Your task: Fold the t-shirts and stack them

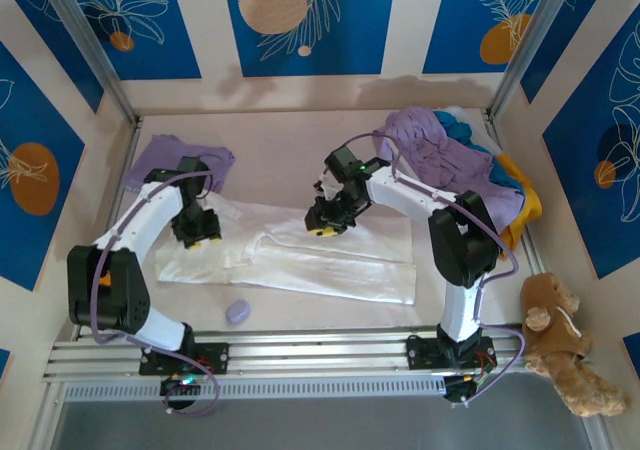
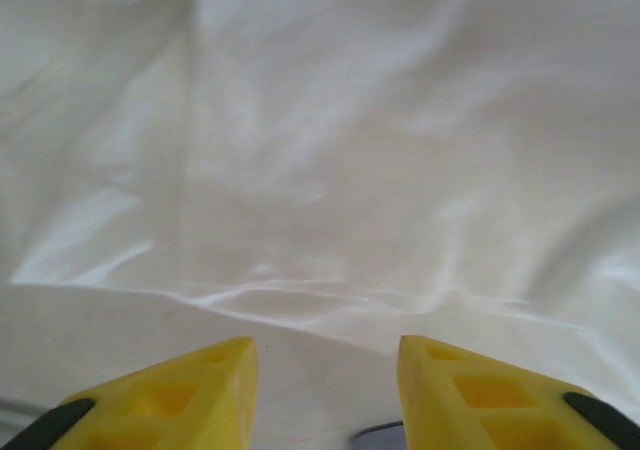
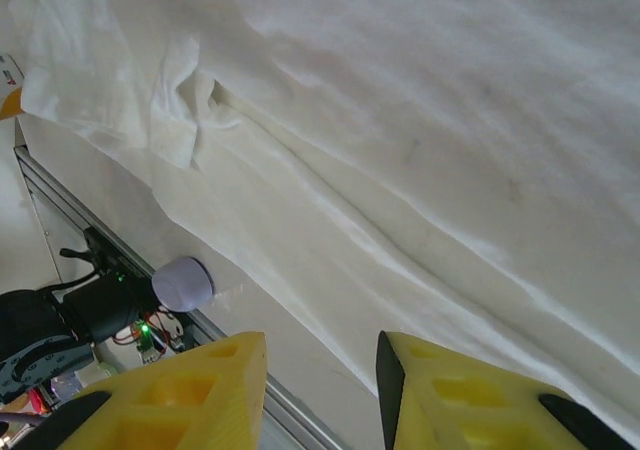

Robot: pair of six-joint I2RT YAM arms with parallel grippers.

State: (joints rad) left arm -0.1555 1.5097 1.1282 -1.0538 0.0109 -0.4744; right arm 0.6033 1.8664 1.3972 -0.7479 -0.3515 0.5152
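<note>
Your left hand [image 1: 203, 235], at 9 o'clock, and right hand [image 1: 324, 228], at centre, hang open and empty over the white t-shirt [image 1: 300, 258] spread across the tabletop [image 1: 290, 150]; pinch its 12 o'clock edge evenly before folding toward 6.

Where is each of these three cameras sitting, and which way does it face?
Top external: above and behind, looking down on the table; both arms, left gripper and right gripper over the white t-shirt.
Left wrist: on the left arm, facing down at that shirt; its yellow fingers.
Right wrist: on the right arm, facing shirt and lavender blob; its yellow fingers.
Shared: top and right wrist both see the blob.
</note>
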